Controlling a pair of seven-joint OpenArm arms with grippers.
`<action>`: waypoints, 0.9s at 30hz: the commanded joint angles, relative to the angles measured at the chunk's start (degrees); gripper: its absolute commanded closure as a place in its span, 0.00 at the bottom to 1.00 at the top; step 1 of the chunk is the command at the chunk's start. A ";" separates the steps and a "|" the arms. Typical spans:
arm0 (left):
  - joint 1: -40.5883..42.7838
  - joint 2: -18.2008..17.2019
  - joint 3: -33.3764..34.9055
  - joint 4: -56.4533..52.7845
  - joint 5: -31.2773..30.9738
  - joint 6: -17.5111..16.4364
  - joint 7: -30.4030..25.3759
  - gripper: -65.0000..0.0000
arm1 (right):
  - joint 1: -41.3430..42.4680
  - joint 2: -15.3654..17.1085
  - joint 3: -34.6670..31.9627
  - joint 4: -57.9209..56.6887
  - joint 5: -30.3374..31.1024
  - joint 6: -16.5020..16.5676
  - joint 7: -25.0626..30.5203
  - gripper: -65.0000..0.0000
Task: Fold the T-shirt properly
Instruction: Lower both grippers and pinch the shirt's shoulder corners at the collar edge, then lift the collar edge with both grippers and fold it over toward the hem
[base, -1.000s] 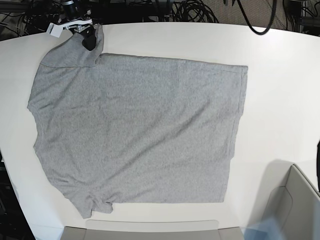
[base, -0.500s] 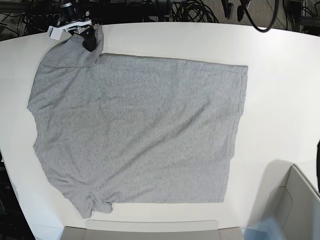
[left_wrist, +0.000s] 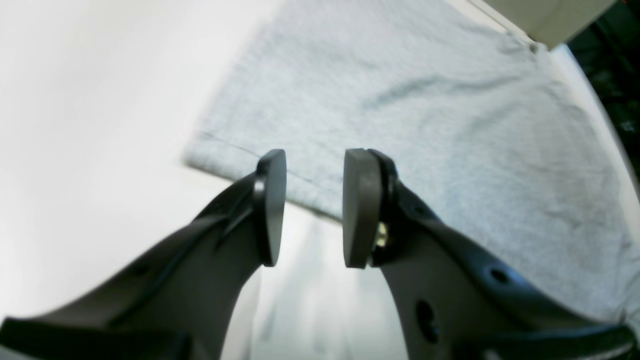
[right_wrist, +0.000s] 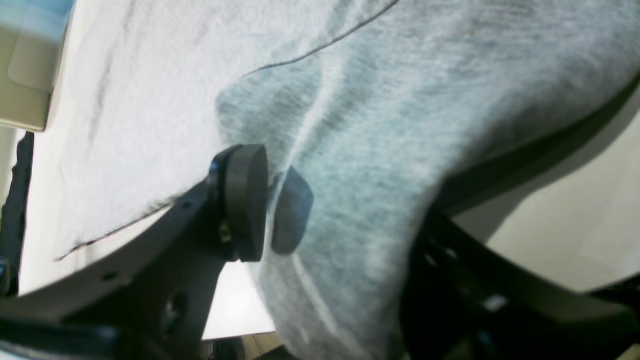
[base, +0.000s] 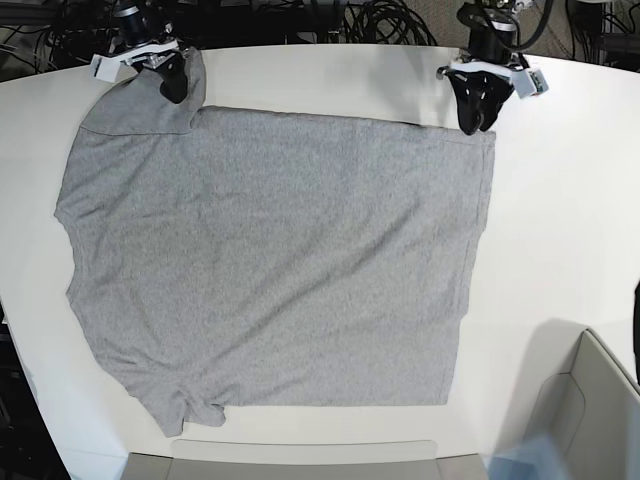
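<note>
A heather-grey T-shirt (base: 270, 260) lies spread flat, plain side up, across most of a white table (base: 560, 220). All places here are given relative to the shirt. At its far sleeve, on the base view's left, the right gripper (base: 172, 80) holds a raised fold of the grey cloth; in the right wrist view the cloth drapes over one finger and the two pads stand apart with it between them. At the shirt's far hem corner, on the base view's right, the left gripper (base: 474, 118) hovers well above the edge, its pads (left_wrist: 272, 205) spread apart with nothing between them. A grey bin (base: 590, 420) sits beyond the shirt's near hem corner.
</note>
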 joint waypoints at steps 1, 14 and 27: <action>-0.44 -0.68 -0.21 -0.24 -1.91 -0.05 1.05 0.69 | -0.97 0.56 0.38 -0.50 0.01 -2.52 -2.18 0.60; -3.78 -0.59 -5.84 -7.71 -9.03 -0.05 10.29 0.69 | -1.15 0.56 1.79 -0.50 0.01 -2.52 -2.18 0.60; -10.38 -0.41 -6.80 -9.56 -10.96 -0.67 23.74 0.69 | -1.06 0.47 1.53 -0.41 0.01 -2.52 -2.18 0.60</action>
